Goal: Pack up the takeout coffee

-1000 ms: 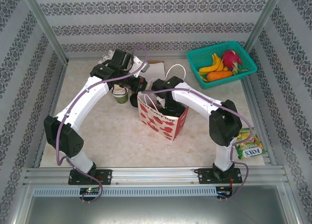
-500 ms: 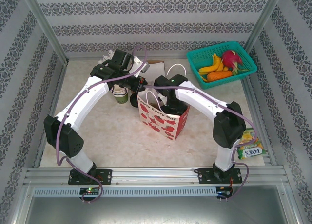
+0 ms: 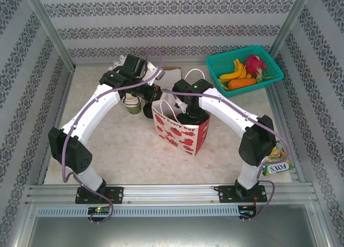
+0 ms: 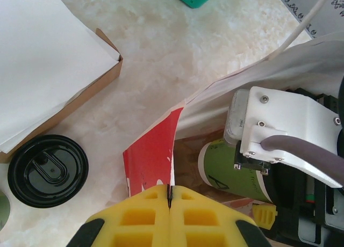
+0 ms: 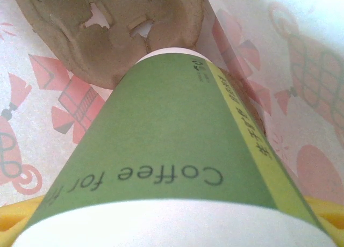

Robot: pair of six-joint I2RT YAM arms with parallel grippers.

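Nearest, at the right edge of the table, a snack packet [image 3: 275,162] lies well clear of the work. Further in, the flowered paper bag [image 3: 177,133] stands at mid-table with the right gripper [image 3: 189,118] reaching down into it. The coffee cup [image 5: 166,145] sits inside the bag between the gripper's yellow fingers, its base pointing at the cardboard carrier [image 5: 107,27] on the bag's floor. Whether the jaws are clamping the cup or have gone slack cannot be told. The left gripper [image 4: 169,196] is pinched together on the bag's red left edge, holding the mouth wide. The likeliest trouble is the cup being let go before its base seats in a carrier hole, so that it tips and spills. If the pinch slipped, the paper wall would fold against the arm. Beyond the bag, on the left, are spare cups [image 3: 133,103], a black lid [image 4: 47,170] and a cardboard box [image 4: 80,96]. A green basket [image 3: 214,72] of fruit sits far right, out of the way.
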